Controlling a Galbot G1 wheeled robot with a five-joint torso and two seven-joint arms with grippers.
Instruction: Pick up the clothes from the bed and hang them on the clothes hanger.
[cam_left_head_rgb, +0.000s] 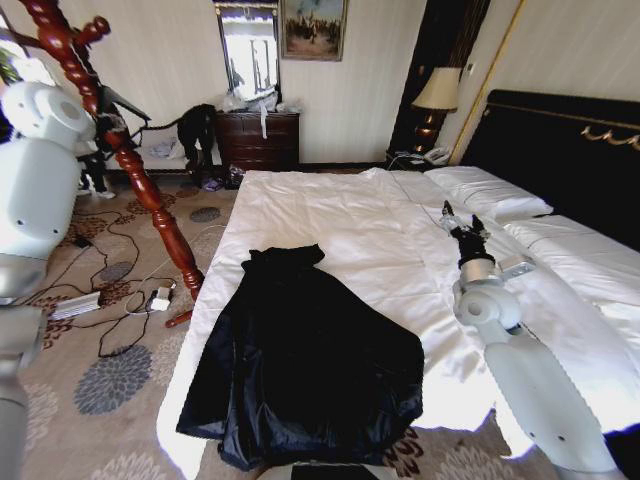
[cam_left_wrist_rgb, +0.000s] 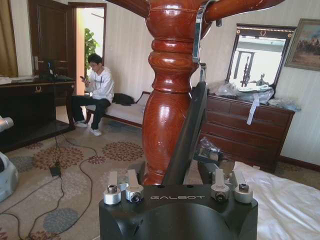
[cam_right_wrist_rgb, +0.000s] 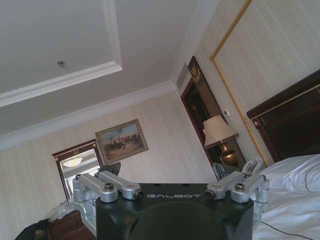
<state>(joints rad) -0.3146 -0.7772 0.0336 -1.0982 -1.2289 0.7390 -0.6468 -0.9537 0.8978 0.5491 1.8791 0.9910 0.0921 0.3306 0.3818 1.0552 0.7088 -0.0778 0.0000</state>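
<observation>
The clothes (cam_left_head_rgb: 310, 360), one long black garment, lie spread flat on the near left part of the bed (cam_left_head_rgb: 340, 215), close to its edge. The clothes hanger (cam_left_head_rgb: 135, 170), a reddish-brown turned-wood stand, rises from the carpet left of the bed. My left gripper (cam_left_head_rgb: 112, 125) is raised against its pole (cam_left_wrist_rgb: 170, 100), open (cam_left_wrist_rgb: 172, 170), with a dark bar leaning up along the pole between its fingers. My right gripper (cam_left_head_rgb: 462, 220) hovers over the white sheet to the right of the garment, open and empty (cam_right_wrist_rgb: 167, 170), pointing up.
White pillows (cam_left_head_rgb: 490, 190) and the black headboard (cam_left_head_rgb: 570, 150) lie to the right. A dark dresser (cam_left_head_rgb: 258, 138) with a mirror stands at the back wall. A lamp (cam_left_head_rgb: 436, 95) sits in the corner. Cables and a power strip (cam_left_head_rgb: 75, 305) litter the carpet near the stand's foot.
</observation>
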